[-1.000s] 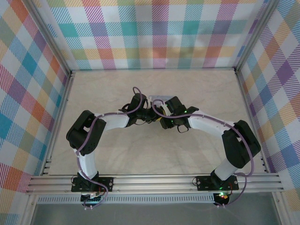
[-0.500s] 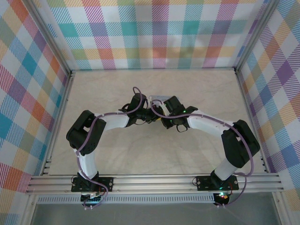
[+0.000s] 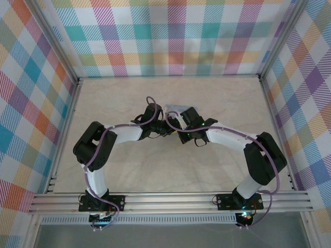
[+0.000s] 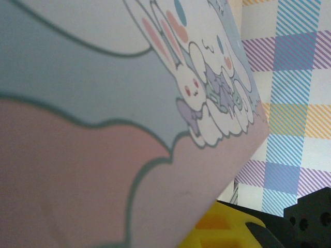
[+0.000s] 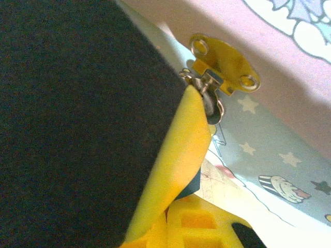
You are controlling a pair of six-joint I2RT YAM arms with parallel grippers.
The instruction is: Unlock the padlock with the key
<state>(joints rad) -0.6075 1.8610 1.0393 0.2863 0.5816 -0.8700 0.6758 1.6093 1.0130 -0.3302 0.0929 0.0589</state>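
The left gripper (image 3: 164, 127) and right gripper (image 3: 181, 134) are crowding the pale-blue cartoon tin (image 4: 77, 62) mid-bench. A yellow fingertip (image 5: 181, 150) is touching the padlock (image 5: 211, 103) hanging at the gold clasp (image 5: 222, 64). Unlocking probably remains undone. I cannot tell whether the left jaws are open or closed; the right jaws are closed.

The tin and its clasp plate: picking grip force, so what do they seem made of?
The tin seems printed sheet metal, smooth and satin, though its flat cartoon print leaves that open. The clasp plate looks like glossy brass-toned metal, glinting.
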